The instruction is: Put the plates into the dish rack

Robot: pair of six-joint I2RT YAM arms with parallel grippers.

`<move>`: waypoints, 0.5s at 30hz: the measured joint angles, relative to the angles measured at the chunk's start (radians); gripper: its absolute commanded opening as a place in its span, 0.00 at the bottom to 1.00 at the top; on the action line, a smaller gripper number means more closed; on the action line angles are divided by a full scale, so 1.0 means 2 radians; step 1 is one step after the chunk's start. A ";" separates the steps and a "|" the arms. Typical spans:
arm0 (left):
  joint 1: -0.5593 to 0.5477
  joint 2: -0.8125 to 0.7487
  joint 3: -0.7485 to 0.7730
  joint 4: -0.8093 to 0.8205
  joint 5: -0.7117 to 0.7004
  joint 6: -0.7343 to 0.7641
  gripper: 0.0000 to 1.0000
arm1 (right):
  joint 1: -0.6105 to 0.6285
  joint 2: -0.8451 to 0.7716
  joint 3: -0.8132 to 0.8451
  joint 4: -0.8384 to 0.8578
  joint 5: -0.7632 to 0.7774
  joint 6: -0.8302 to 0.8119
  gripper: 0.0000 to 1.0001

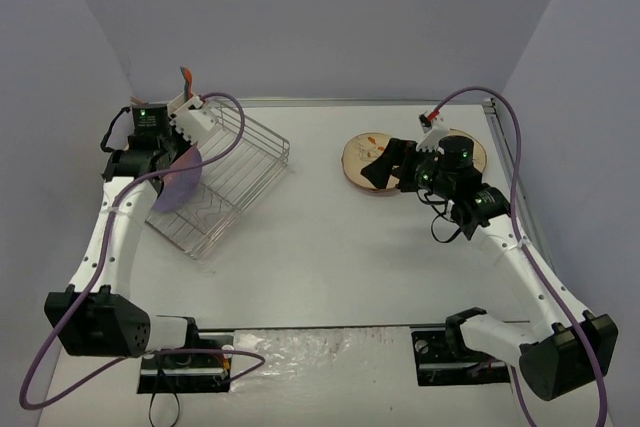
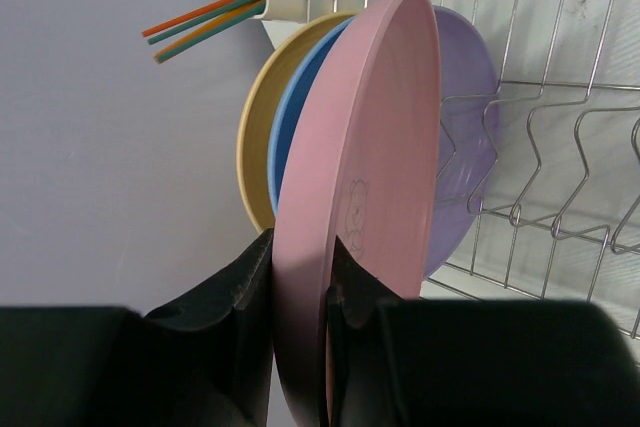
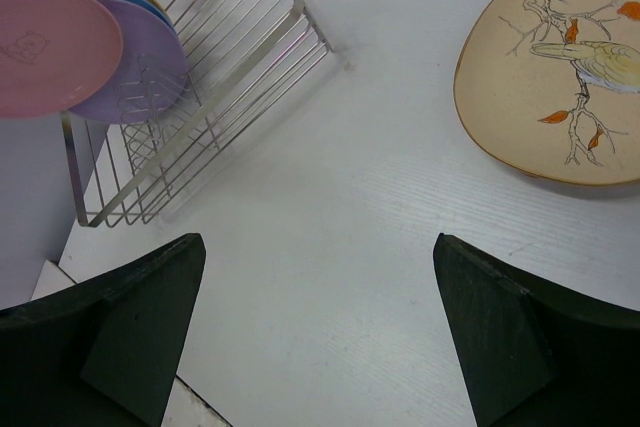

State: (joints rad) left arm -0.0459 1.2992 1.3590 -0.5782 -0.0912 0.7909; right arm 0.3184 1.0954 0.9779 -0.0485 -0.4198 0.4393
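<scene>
At the silver wire dish rack (image 1: pixel 235 172), left gripper (image 2: pixel 300 277) clamps the rim of a round pink plate (image 2: pixel 370 147), likely stiff and slippery; right gripper (image 3: pixel 318 247) gapes empty.

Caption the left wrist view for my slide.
Left gripper grips the pink plate upright in front of the blue plate and purple plate.

White table (image 1: pixel 330 267) bears dish rack (image 1: pixel 240 169) and cream plate (image 3: pixel 530 107).
</scene>
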 measured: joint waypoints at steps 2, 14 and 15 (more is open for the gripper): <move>0.005 0.011 0.000 0.001 0.009 0.007 0.00 | -0.002 0.000 -0.005 0.000 -0.001 0.000 0.95; 0.016 0.056 -0.021 0.019 0.049 0.018 0.04 | -0.006 0.000 -0.011 -0.002 -0.006 -0.003 0.95; 0.016 0.059 -0.025 0.022 0.053 0.018 0.06 | -0.006 0.000 -0.011 -0.002 -0.006 -0.003 0.95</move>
State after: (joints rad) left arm -0.0132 1.4165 1.3093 -0.5350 0.0143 0.8269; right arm 0.3061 1.0958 0.9554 -0.0527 -0.4319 0.4327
